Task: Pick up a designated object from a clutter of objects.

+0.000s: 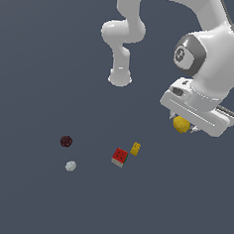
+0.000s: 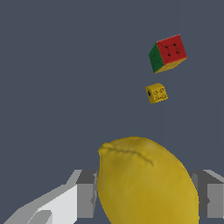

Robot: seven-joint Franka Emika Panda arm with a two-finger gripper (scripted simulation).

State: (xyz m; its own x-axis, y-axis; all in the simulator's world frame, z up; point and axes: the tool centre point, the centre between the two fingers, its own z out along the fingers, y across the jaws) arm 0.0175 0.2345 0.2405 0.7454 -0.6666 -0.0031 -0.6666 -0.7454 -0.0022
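1. I see the lemon (image 2: 146, 183) gripped in the pincer (image 1: 184, 123), up off the table (image 1: 28, 201). In the exterior view only its lower half shows, a yellow bulge under the hand.
2. Long axis: in the wrist view the lemon is oval and sits slantwise across the gap between the fingers. A small nub marks one end, with a crease running from it along the skin. The other end is cut off by the frame edge, so I cannot tell exactly where it points.
3. Pincer: clamped on the lemon, one finger (image 2: 85, 194) against each flank. The jaws stand as far apart as the lemon's width. Both pads look to be touching the skin.
4. The arm (image 1: 213, 52) comes in from the exterior view's upper right, with the hand tilted.
5. Rest on the table: red cube (image 1: 119, 157) with a green side face in the wrist view; yellow brick (image 1: 135, 149) just beside it, not touching.
6. Maroon ball (image 1: 66, 141) and grey ball (image 1: 71, 166) lie near each other, well apart from the cube, toward the exterior view's left. Neither shows in the wrist view.
7. All four lie toward the exterior view's left of the held lemon.
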